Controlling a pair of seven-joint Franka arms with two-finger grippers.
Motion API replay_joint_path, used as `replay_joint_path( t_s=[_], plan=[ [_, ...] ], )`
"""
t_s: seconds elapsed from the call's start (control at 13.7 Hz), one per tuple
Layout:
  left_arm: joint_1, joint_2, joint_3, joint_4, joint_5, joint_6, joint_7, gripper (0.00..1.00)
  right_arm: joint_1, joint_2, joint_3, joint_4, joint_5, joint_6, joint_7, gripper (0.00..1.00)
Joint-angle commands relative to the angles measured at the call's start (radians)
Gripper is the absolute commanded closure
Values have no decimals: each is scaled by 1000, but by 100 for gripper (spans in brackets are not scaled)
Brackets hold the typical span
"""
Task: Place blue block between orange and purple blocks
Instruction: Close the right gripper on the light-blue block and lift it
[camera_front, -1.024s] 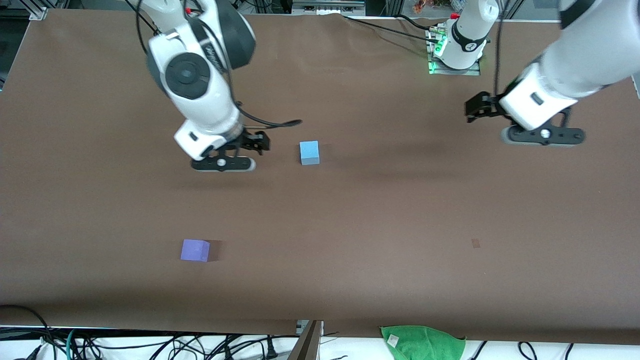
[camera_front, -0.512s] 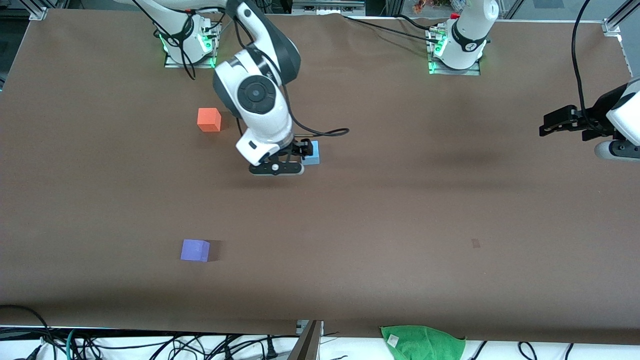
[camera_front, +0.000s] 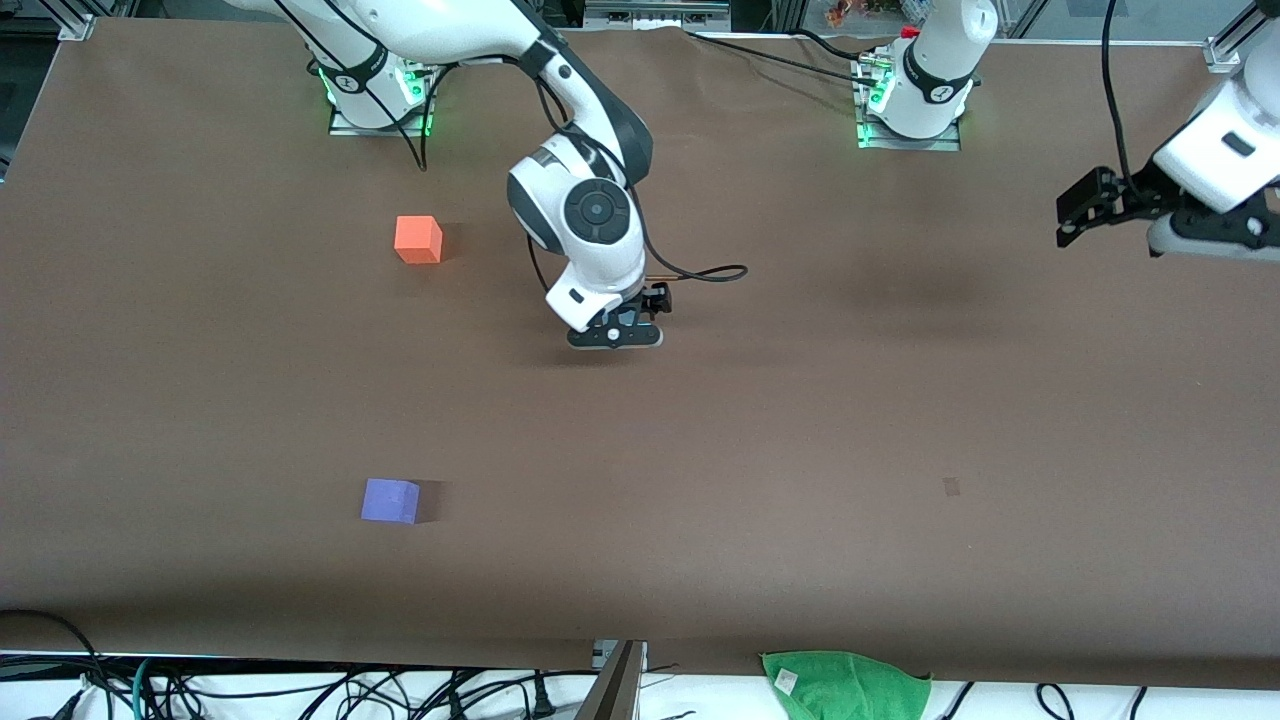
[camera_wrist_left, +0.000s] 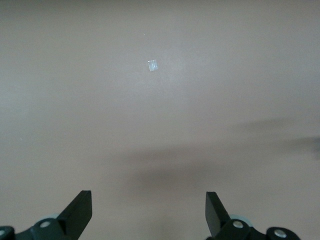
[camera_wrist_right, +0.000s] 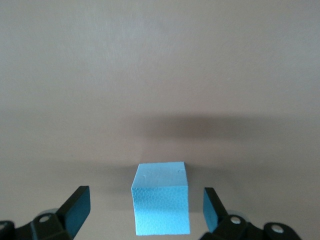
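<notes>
Small sky-blue matte cube sits on the table between the right gripper's spread jaws, hidden in the front view; left gripper jaws spread, waiting

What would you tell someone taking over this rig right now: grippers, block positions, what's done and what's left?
Right gripper: open, over the blue block, which sits on the table between its fingers, not gripped.
Left gripper: open, holding nothing, waiting over the left arm's end of the table.
Orange block and purple block both lie toward the right arm's end, purple nearer the front camera, with a bare gap between them.
Done: right gripper lined up on the blue block.
Left: close, lift, carry it into that gap, release.
</notes>
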Motion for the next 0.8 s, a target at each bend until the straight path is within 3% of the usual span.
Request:
replay_joint_path(
  t_s=[0.0,0.22,0.73],
  plan=[
    [-31,-24,45,-33,-14,31,12,0,16,23,-11,-1,3,8,10,0],
    [-29,32,48,31,-8,28,9,0,12,22,-13,-23,-3,6,-11,0],
    [7,46,45,37,-16,9,5,0,10,10,-17,-90,-1,26,-106,0]
  ],
)
